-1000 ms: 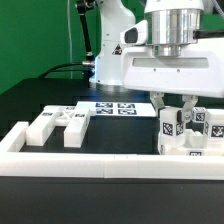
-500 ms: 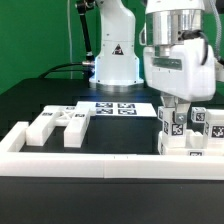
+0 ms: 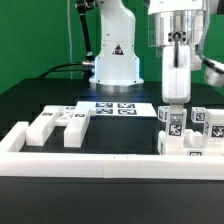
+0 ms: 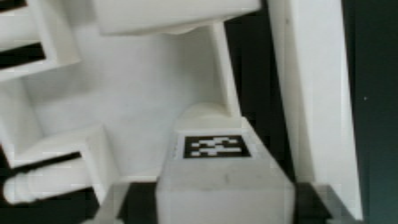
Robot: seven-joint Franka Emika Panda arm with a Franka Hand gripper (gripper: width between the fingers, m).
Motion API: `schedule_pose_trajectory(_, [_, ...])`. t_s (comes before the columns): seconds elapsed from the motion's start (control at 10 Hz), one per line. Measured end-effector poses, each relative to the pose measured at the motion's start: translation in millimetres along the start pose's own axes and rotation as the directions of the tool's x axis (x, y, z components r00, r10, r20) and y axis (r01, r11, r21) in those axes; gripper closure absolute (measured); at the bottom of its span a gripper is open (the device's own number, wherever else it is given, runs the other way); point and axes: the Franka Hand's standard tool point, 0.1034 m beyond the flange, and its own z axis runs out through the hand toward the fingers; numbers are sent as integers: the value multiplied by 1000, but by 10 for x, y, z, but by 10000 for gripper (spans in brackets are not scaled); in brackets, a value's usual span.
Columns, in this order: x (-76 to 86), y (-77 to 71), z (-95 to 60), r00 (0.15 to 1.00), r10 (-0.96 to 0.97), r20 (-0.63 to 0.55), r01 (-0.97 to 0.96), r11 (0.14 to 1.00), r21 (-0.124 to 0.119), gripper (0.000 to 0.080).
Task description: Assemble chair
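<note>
Two groups of chunky matte-white tagged chair blocks (image 3: 60, 125): loose ones at the exterior view's left, a packed cluster (image 3: 197, 135) at its right. The two-finger gripper (image 3: 173, 106) is clamped on a narrow white tagged post (image 3: 173, 121), upright in that cluster. We judge it's mid-seating, so next we need to let go, turn back and re-grip to screw it in further. Neighbouring blocks crowd it and the long white border rail (image 3: 100, 162) is just in front. Free room is upward only.

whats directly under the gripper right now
A chunky matte-white chair block with a square black-and-white tag stands below the two-finger gripper. The gripper covers the block's upper part, and its fingers are clamped on it.
</note>
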Motion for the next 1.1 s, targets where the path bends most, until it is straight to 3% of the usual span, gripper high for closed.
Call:
schedule_pose_trajectory(0.2, [3,-5,2,995,96,8,-96,995,1,509])
schedule_pose_trajectory(0.6, [22,-17,3,999,32,16,-32,999,2,499])
schedule_pose_trajectory(0.8, [33,-15,5,993,-118,12,118,993,1,187])
schedule_pose_trajectory(1.1, [22,-1,10,910,-415,13,415,910,1,152])
